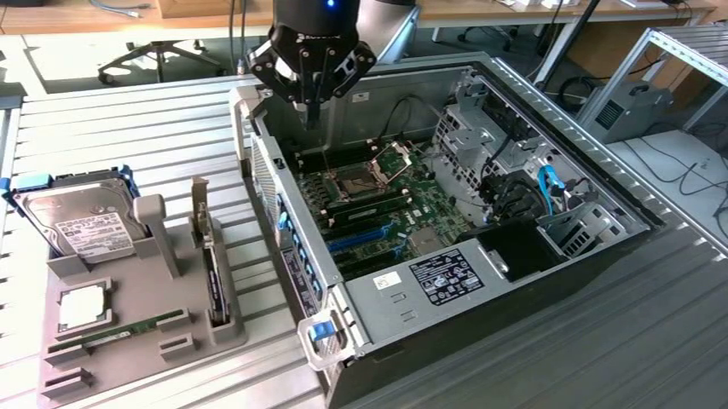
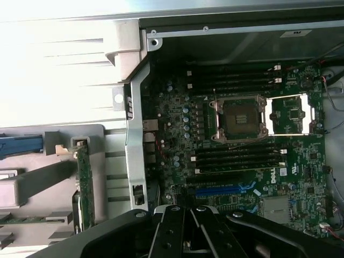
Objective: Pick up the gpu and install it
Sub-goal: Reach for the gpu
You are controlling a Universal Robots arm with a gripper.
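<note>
The gpu (image 1: pixel 210 271) stands on its edge in a slot of the grey holder (image 1: pixel 170 256) at the exterior view's left, silver bracket end up. In the wrist view the gpu (image 2: pixel 84 183) shows as a thin green card edge beside the case wall. My gripper (image 1: pixel 313 118) hangs over the far corner of the open computer case (image 1: pixel 376 294), above the motherboard (image 1: pixel 381 204), well apart from the gpu. Its fingers are shut together with nothing between them. In the wrist view the gripper (image 2: pixel 185 223) sits at the bottom edge of the picture.
The holder also carries a silver hard drive (image 1: pixel 80 223) with a white label and a green memory stick (image 1: pixel 119 331). The case's upright wall (image 1: pixel 285 221) stands between holder and motherboard. Inside are an open processor socket (image 2: pixel 239 118), memory sticks (image 2: pixel 236 158) and cables (image 1: pixel 546 192).
</note>
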